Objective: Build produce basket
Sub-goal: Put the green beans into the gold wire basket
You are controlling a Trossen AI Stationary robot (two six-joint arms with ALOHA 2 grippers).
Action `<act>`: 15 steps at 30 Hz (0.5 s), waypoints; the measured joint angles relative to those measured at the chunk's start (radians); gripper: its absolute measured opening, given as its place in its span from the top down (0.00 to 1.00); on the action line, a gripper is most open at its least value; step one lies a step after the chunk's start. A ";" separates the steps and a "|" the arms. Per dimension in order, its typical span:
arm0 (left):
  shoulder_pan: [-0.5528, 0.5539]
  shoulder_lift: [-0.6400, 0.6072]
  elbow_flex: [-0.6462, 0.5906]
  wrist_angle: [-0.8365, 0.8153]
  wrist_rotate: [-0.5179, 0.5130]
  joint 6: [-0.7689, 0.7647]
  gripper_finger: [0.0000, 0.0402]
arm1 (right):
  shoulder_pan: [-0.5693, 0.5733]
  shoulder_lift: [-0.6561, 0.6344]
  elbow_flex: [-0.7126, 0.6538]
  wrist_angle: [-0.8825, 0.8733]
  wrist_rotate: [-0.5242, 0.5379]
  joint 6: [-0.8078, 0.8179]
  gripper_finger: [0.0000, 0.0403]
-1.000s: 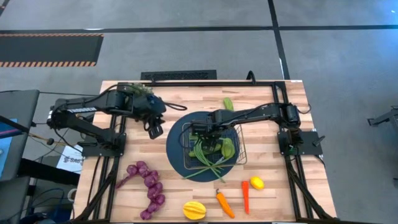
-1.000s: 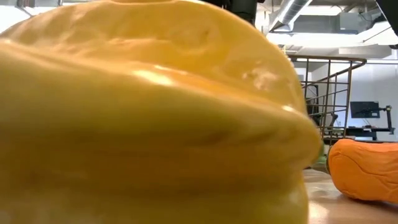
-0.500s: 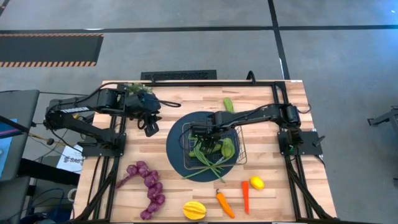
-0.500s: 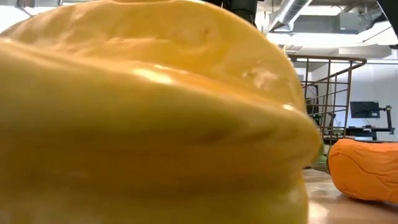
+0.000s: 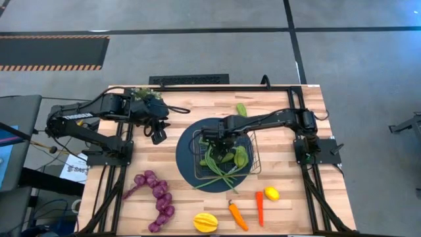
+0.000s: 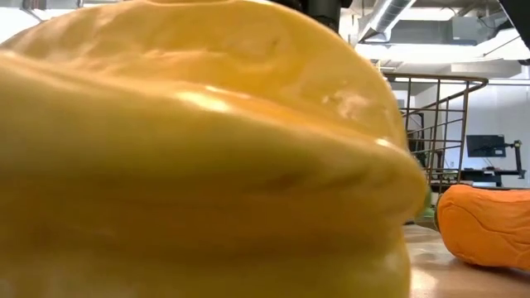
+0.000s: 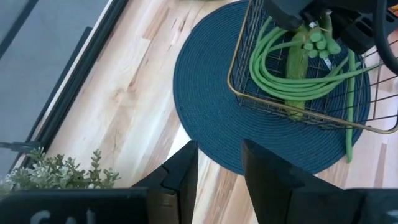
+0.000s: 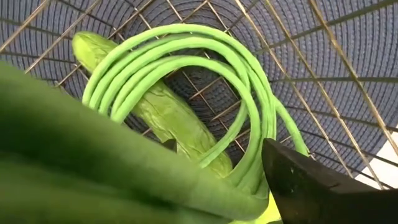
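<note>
A: How many things do you count on the table (image 5: pixel 184 204)?

B: One basket (image 5: pixel 254 158), one dark blue round mat (image 5: pixel 186 161) under it, one potted plant (image 5: pixel 146 94). Of produce: one bundle of green beans (image 5: pixel 220 172), one string of purple onions (image 5: pixel 158 197), one yellow ribbed fruit (image 5: pixel 205 222), one lemon (image 5: pixel 272 193), one carrot (image 5: pixel 237 214), one red chili (image 5: pixel 260 207). Cucumbers are two, I think: one in the basket beside a rounder green pepper or squash, one cucumber (image 5: pixel 241 110) lying alone behind the right arm.

A: How does the basket look?

B: It is thin wire mesh, square, with low sides and rounded corners. In the left wrist view its rim (image 7: pixel 298 115) looks a bit golden.

A: And what is inside?

B: The coiled beans and a cucumber (image 8: pixel 168 118) under the loops; some bean ends hang over the rim onto the mat. The rounder green pepper or squash lies at the side.

A: Where is the right gripper (image 5: pixel 212 137)?

B: Directly above the basket, and the basket is under it. Its fingers stand wide, with the green bean bundle between them, so it grips the beans.

A: And the left gripper (image 5: pixel 158 133)?

B: It hangs beside the plant, the mat just beyond its fingers (image 7: pixel 180 177). They are apart and hold nothing.

A: The low view?

B: The yellow fruit fills nearly everything; the carrot (image 6: pixel 484 228) is at its side.
</note>
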 joint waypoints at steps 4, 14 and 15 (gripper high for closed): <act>0.000 0.000 0.000 0.000 0.000 -0.001 0.72 | 0.009 0.000 0.000 0.000 0.003 -0.016 0.37; 0.000 0.000 0.000 0.000 0.000 0.004 0.72 | 0.012 0.000 0.000 0.002 0.002 -0.066 0.37; 0.000 0.000 0.000 0.000 0.000 0.004 0.72 | 0.012 0.000 0.000 0.004 0.002 -0.070 0.37</act>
